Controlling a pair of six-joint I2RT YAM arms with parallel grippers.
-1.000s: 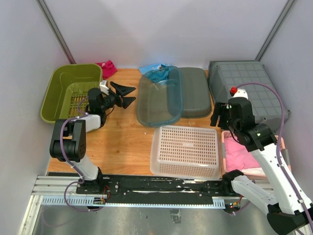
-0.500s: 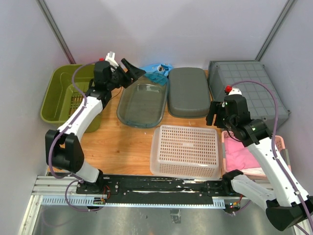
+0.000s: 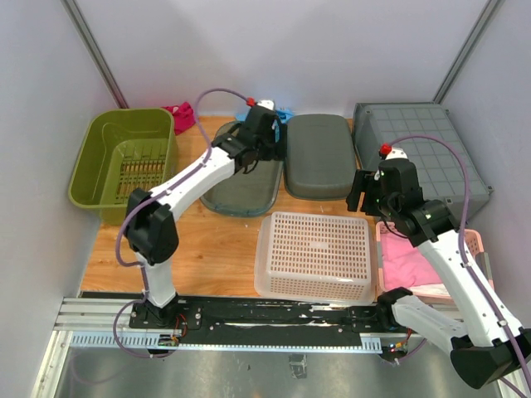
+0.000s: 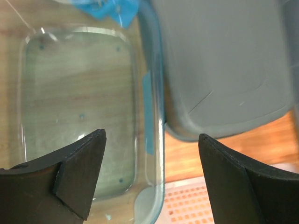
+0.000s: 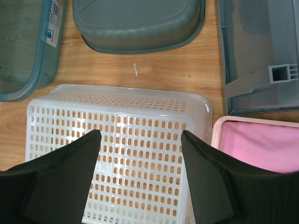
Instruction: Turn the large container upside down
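Left end effector (image 4: 150, 175), jaws spread, hangs above the clear container (image 4: 79, 107).

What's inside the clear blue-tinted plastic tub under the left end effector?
Nothing visible: the clear blue-tinted plastic tub looks empty, with the wooden table showing through its base. One far corner is hidden behind the left end effector.

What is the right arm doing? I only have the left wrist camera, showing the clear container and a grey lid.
Observer: The right gripper hangs open above the white basket, holding nothing.
Operator: Anything left of the clear container?
Observer: A green bin stands at the table's left edge, open side up, apart from the clear container.
Operator: And far right?
Observer: A grey crate sits in the far right corner, gridded face up.
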